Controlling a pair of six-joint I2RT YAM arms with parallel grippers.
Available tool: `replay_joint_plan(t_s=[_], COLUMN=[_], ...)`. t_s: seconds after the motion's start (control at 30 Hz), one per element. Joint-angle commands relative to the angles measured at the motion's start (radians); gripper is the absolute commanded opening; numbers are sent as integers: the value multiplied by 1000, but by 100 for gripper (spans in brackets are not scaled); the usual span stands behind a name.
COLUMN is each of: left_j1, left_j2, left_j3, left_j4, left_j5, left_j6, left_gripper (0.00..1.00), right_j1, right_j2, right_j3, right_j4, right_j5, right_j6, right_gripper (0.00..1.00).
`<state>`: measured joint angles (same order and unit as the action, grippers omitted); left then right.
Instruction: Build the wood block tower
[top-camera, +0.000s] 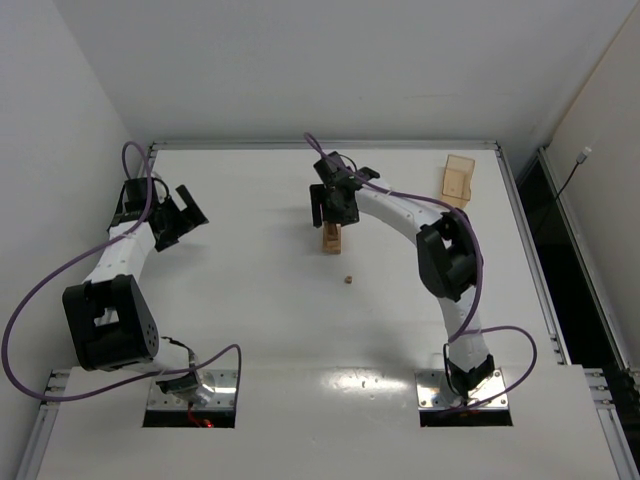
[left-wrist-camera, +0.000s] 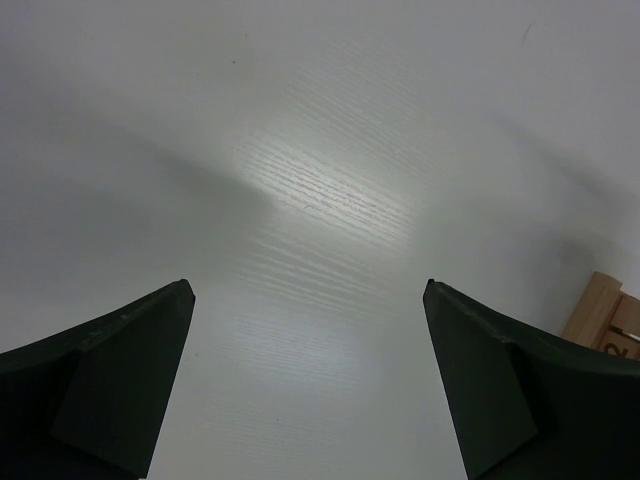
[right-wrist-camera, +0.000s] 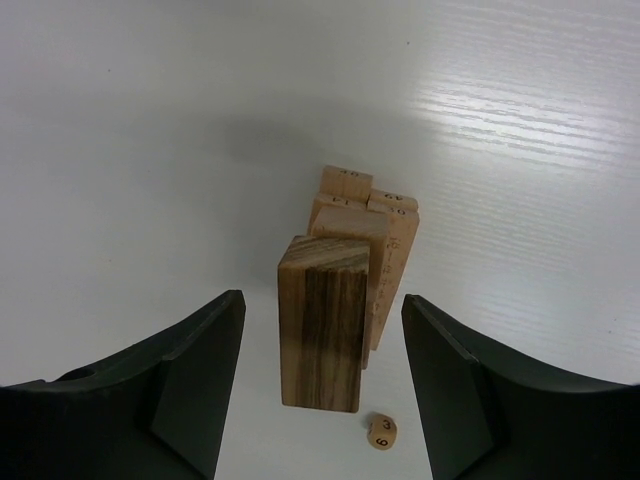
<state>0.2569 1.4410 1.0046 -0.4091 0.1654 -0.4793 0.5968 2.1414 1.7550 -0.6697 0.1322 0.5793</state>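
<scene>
Desk (top-camera: 250, 330) is white laminate w/ faint wood grain and a bright glare patch in both wrist views. It has metal rails along the far & side edges, plain white walls close around, and a dark gap past the rt rail. The tower (top-camera: 331, 238) stands upright mid-desk, a narrow stack of light-brown blocks. In the rt wrist view its nearest block (right-wrist-camera: 322, 325) is darker-grained, w/ numbered blocks behind. The tiny bit (top-camera: 348, 280) lies apart, just on the near side of the tower; numerals 3 & 6 are printed on it. The rt gripper (top-camera: 335, 200) sits over the tower, fingers spread either side w/ gaps, not touching. The left gripper (top-camera: 185, 212) is far left near the wall, fingers wide apart over bare desk. The amber box (top-camera: 458, 178) sits at the far-rt corner.
</scene>
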Motion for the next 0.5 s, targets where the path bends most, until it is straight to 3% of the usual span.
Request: replay_joint_plan(t_s=[0.0,0.47], left_j1=[5,5], left_j2=[2,2], left_j3=[17,26], left_j4=[30,30], left_j5=[13,13], left_j6=[-1,-1], left_gripper=[99,99], right_j1=[-9,-9], right_j2=[15,43], right_j3=[43,61], right_j4=[30,21], right_j5=[33,52], right_j6=[13,13], right_gripper=[61,58])
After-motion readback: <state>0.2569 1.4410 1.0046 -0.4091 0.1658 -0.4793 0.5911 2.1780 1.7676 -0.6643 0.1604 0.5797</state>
